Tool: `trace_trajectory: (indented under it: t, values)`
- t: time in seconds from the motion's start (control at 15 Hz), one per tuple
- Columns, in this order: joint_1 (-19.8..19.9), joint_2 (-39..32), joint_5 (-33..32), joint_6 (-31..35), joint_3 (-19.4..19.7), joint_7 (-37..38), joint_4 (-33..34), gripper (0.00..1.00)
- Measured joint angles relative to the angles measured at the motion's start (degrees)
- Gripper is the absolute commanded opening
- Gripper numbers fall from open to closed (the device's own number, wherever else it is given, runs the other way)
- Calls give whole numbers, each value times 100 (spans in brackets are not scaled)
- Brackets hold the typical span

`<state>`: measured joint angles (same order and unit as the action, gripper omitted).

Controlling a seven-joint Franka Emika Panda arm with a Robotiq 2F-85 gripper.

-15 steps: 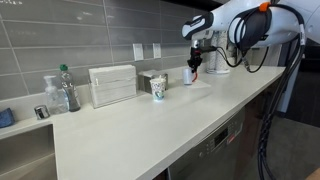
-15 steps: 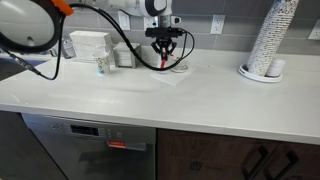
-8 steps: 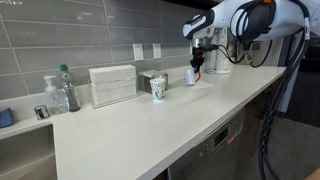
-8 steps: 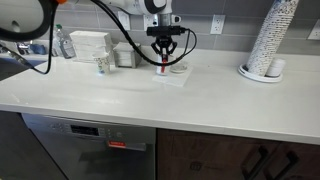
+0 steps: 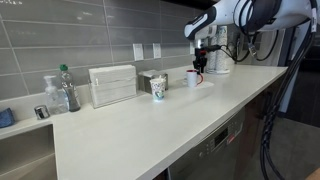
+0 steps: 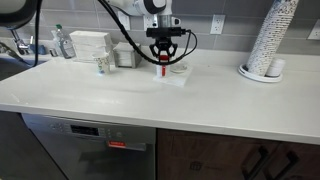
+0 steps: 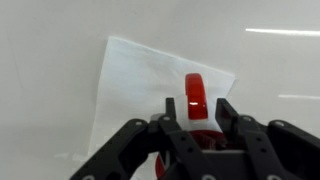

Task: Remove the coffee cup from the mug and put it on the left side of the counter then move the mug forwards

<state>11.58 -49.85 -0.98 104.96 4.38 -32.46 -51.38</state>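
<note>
The mug (image 5: 192, 77) is seen upright on a white paper sheet (image 7: 135, 85) laid on the counter (image 5: 130, 130), directly beneath the gripper (image 7: 198, 104). In the wrist view its red handle (image 7: 196, 95) is set between the two fingers, its long axis running along the slot between them and pointing away from the mug's body. The jaws are about half open and opening, loosely around the handle. The coffee cup (image 5: 158, 89) is stood upright, mouth up, well apart from the jaws.
</note>
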Motion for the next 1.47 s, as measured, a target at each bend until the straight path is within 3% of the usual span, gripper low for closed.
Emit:
trace_trajectory:
  t: [0.2, 0.4, 0.6, 1.07, 1.27, 1.47]
  values:
    - [-23, 277, -12, -4, 0, -28, -354, 100]
    - [-63, 681, 26, -489, -8, 185, -686, 100]
    - [-199, 1217, 164, -1095, -25, 990, -997, 100]
    - [-1020, 2679, -44, -504, -27, 3339, -2286, 100]
    - [-1385, 3183, -493, -420, -46, 3803, -2866, 100]
    - [-1400, 3226, -514, -418, -91, 3825, -2922, 100]
